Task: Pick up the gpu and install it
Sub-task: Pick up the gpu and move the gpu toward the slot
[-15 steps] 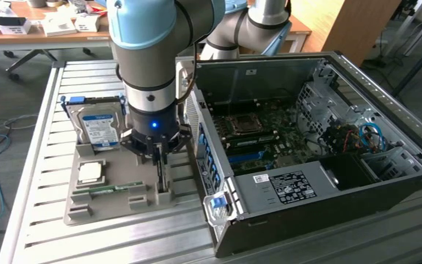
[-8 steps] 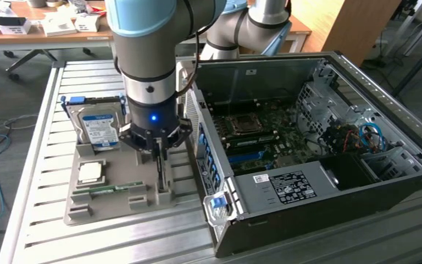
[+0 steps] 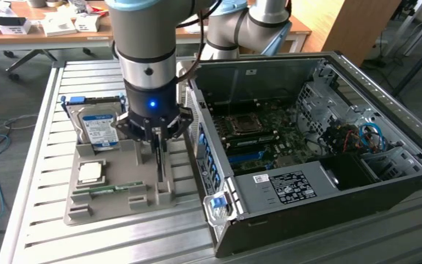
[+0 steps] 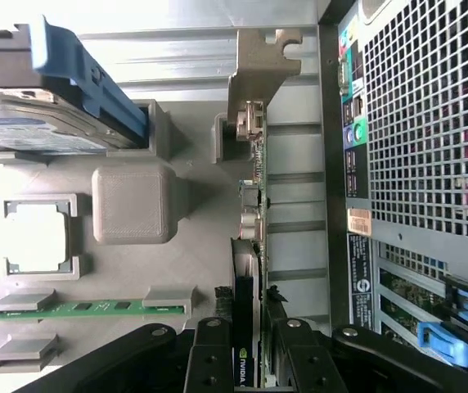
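Observation:
The gpu [image 4: 250, 205] stands on edge in a slot of the grey holder [image 4: 132, 205], its silver end bracket [image 4: 254, 70] at one end. In the exterior view the gpu [image 3: 159, 168] shows as a thin dark card below the arm's wrist. My gripper [image 4: 252, 332] straddles the card with a black finger [image 4: 211, 352] on each side, pressed against its faces. From outside, the gripper [image 3: 157, 144] hangs straight down over the holder [image 3: 123, 204], beside the open computer case [image 3: 314, 143]. The card still sits in its slot.
A silver hard drive [image 3: 97, 124] with a blue label stands at the holder's far end. A processor chip [image 3: 92, 172] and a green memory stick [image 3: 112, 190] lie in their own slots. The case's motherboard [image 3: 259, 137] is exposed; its rear grille [image 4: 414, 123] runs close beside the holder.

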`<state>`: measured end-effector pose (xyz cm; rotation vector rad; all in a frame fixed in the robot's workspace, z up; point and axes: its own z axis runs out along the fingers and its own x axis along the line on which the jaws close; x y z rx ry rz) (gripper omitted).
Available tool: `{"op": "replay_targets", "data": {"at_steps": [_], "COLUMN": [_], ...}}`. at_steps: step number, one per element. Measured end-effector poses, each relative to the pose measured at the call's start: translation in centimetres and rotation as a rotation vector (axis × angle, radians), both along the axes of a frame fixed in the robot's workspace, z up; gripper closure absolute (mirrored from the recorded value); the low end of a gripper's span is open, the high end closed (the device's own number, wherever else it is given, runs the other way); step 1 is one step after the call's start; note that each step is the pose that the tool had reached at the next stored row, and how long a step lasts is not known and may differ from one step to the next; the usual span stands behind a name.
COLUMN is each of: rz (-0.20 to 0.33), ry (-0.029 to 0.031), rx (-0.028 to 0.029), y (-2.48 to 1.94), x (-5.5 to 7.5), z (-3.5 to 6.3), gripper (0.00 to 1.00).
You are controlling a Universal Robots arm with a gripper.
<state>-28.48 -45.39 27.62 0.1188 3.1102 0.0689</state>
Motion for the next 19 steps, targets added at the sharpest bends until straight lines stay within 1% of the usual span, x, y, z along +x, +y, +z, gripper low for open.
{"op": "replay_targets", "data": {"at_steps": [4, 16, 19], "rz": [0.003, 0.021, 0.027], "ry": [0.0000, -0.0001, -0.0001], "rx": [0.0000, 0.0000, 0.0000], "y": [0.00, 0.00, 0.00], "x": [0.0, 0.0, 0.0], "z": [1.46, 6.24, 7.56], "gripper": [0.74, 0.74, 0.74]}}
